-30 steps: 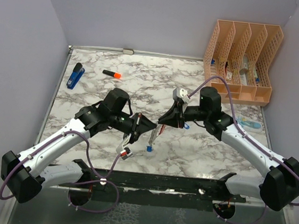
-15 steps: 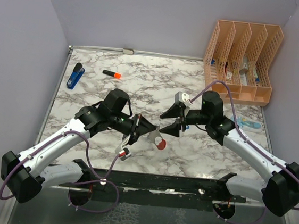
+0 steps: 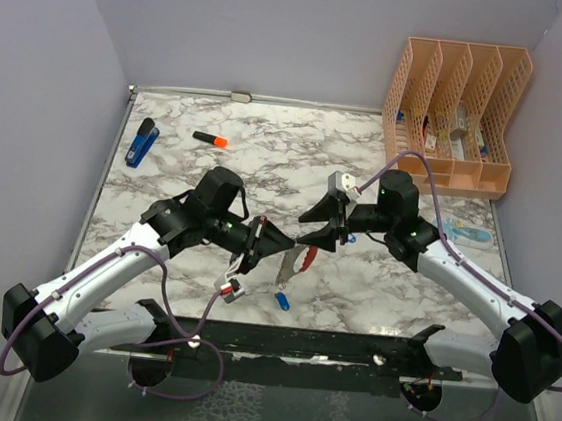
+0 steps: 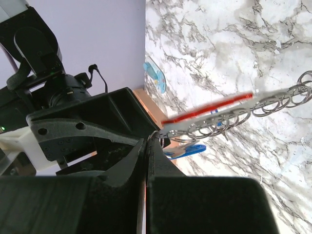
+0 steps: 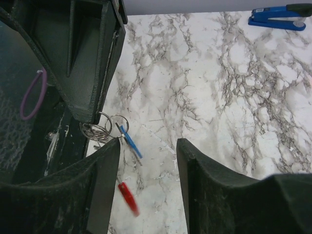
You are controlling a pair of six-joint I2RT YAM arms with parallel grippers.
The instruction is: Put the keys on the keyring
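My left gripper (image 3: 266, 241) is shut on the keyring's metal rings (image 4: 157, 134) and holds them above the table. The keyring's grey band (image 3: 283, 267) and red loop (image 3: 308, 259) dangle from it, blurred by motion in both wrist views. The red part (image 5: 127, 197) shows below the rings (image 5: 105, 127). One blue-headed key (image 5: 130, 141) hangs from a ring; the same key (image 4: 187, 151) shows just under my left fingertips and low in the top view (image 3: 283, 299). My right gripper (image 3: 324, 231) stands open just right of the rings, nothing between its fingers (image 5: 195, 168).
A dark-blue stapler (image 3: 143, 143) and a black marker with orange cap (image 3: 209, 140) lie at the far left. A peach file organizer (image 3: 456, 113) stands at the back right. A pale-blue flat item (image 3: 468, 233) lies by the right arm.
My right gripper opened and drew back slightly to the right. The keyring swung under my left gripper, and the blue key now hangs lower.
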